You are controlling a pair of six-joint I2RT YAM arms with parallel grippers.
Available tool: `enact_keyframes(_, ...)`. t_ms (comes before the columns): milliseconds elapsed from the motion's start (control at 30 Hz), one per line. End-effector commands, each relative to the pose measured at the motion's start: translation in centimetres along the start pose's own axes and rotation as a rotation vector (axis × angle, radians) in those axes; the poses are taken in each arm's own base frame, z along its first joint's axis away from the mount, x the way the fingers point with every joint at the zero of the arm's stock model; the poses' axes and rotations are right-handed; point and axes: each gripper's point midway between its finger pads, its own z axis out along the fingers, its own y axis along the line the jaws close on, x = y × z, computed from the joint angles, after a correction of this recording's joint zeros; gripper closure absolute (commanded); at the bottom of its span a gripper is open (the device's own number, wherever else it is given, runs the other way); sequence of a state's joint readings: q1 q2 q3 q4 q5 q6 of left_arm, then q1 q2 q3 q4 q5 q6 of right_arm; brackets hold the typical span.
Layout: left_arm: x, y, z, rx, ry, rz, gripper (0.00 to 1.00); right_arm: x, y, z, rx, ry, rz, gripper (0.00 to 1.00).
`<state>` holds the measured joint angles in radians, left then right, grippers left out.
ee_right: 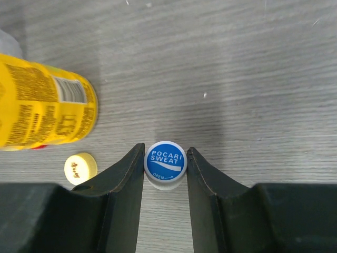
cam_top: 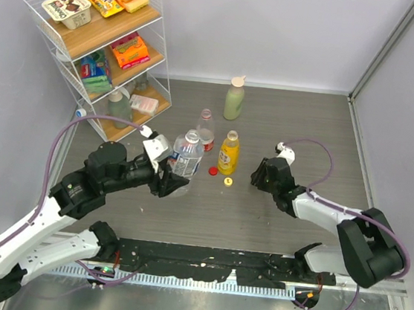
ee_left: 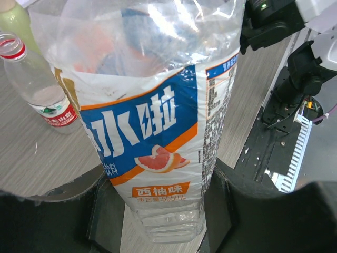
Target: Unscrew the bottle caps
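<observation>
Step in hand: setting down the third cap. I judged the unscrewing done, since the blue-white cap was off its bottle.
Right tool: clamped on the blue-white cap, one finger against each side of its rim, printed face up.
Cap position: low centre of the right wrist view, seemingly just above the table, with a shadow under it.
Left tool: clamped low on the clear grapefruit bottle, which filled the left wrist view; left of centre in the top view.
Other caps: the yellow cap lay on the table at lower left of the right wrist view, near the left-hand finger. The red cap lay just beside it at the centre of the top view, both just below the yellow bottle.
Method note: I would lower until the cap sat flat, only then part the fingers a little, then lift straight up.
Clearance: I would stay off the yellow cap and the yellow bottle when opening.
Risk: dropped on edge, I judged the cap would roll.
Bottle note: the wall looked thin and creased, so I would not squeeze harder.
</observation>
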<state>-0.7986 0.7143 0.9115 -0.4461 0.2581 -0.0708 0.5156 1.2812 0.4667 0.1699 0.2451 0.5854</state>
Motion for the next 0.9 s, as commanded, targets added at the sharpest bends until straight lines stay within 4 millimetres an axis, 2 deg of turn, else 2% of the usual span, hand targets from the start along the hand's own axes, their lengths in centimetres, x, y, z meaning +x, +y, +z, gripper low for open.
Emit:
enact_keyframes(0,-2.1,-0.9,-1.1,0.037,-0.078,0.044,1.00,-0.6,2.2,0.9,-0.068,0.034,0.047,0.79)
enact_keyframes(67,-2.0,-0.9,-1.2,0.035,-0.082,0.045,1.00,-0.4,2.2,1.1,-0.062,0.053,0.034,0.71)
enact_keyframes(100,-2.1,-0.9,-1.3,0.034,-0.087,0.047,1.00,-0.5,2.1,1.2,-0.054,0.055,0.031,0.58)
enact_keyframes(133,-2.1,-0.9,-1.4,0.034,-0.087,0.047,1.00,-0.5,2.2,1.1,-0.055,0.058,0.028,0.54)
enact_keyframes(167,-2.1,-0.9,-1.4,0.031,-0.088,0.047,1.00,-0.5,2.1,1.2,-0.050,0.056,0.026,0.43)
enact_keyframes(300,-2.0,-0.7,-1.5,0.023,-0.081,0.049,1.00,-0.9,1.6,1.0,-0.021,0.044,0.022,0.20)
enact_keyframes(533,-1.6,-0.3,-1.4,0.002,-0.067,0.049,1.00,-3.1,1.1,-0.3,0.025,-0.008,-0.008,0.05)
enact_keyframes(767,-1.3,-0.1,-1.2,-0.009,-0.049,0.049,1.00,-7.5,1.9,-3.7,0.021,-0.101,-0.026,0.04)
enact_keyframes(867,-1.0,-0.1,-1.2,-0.006,-0.036,0.046,0.99,-9.5,3.0,-5.2,-0.021,-0.149,-0.029,0.04)
